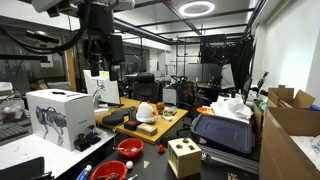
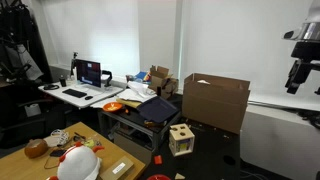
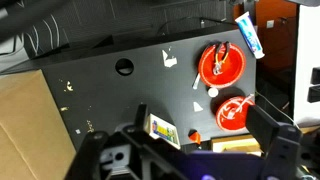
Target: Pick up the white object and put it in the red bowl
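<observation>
High above the black desk [image 3: 90,80], the end effector [image 3: 180,135] hangs with its jaws spread wide, holding nothing. In the wrist view the small white object [image 3: 170,60] lies on the desk up-frame of the end effector, well apart from the red bowl [image 3: 232,112] down to its right; its long axis is too small to tell

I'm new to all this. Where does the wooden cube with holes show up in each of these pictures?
In an exterior view: the wooden cube sits low, just right of centre.
In an exterior view: it sits low at centre, in front of the cardboard box.
Wrist view: it sits low at centre.
Shared landmark: the white helmet, in both exterior views.
</observation>
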